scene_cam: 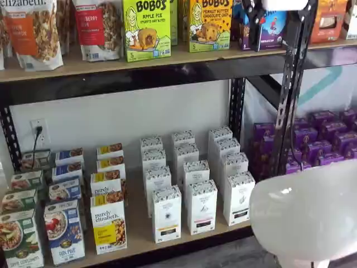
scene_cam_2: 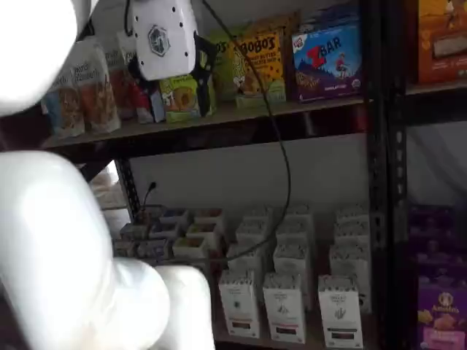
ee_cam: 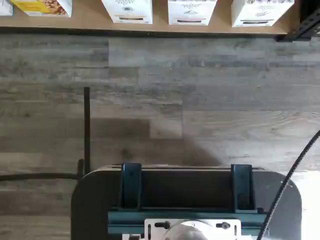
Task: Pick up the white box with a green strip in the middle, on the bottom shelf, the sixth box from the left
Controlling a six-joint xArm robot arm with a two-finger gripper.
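Note:
The white box (scene_cam: 239, 196) stands at the right end of the front row on the bottom shelf (scene_cam: 139, 237), with a speckled top band and a dark strip low on its front. It shows in both shelf views (scene_cam_2: 339, 310) and in the wrist view (ee_cam: 260, 11). Two similar white boxes (scene_cam: 201, 205) stand to its left. My gripper (scene_cam: 256, 28) hangs high, level with the upper shelf and far above the white box. Its white body and black fingers (scene_cam_2: 201, 65) show side-on, and it is open. It holds nothing that I can see.
Colourful cereal boxes (scene_cam: 64, 231) fill the shelf's left part. Purple boxes (scene_cam: 323, 139) sit right of the black rack upright (scene_cam: 290, 84). Snack bars and granola bags (scene_cam: 146, 28) line the upper shelf. White arm links (scene_cam: 307, 212) block the foreground. The dark mount (ee_cam: 185, 200) is over grey plank floor.

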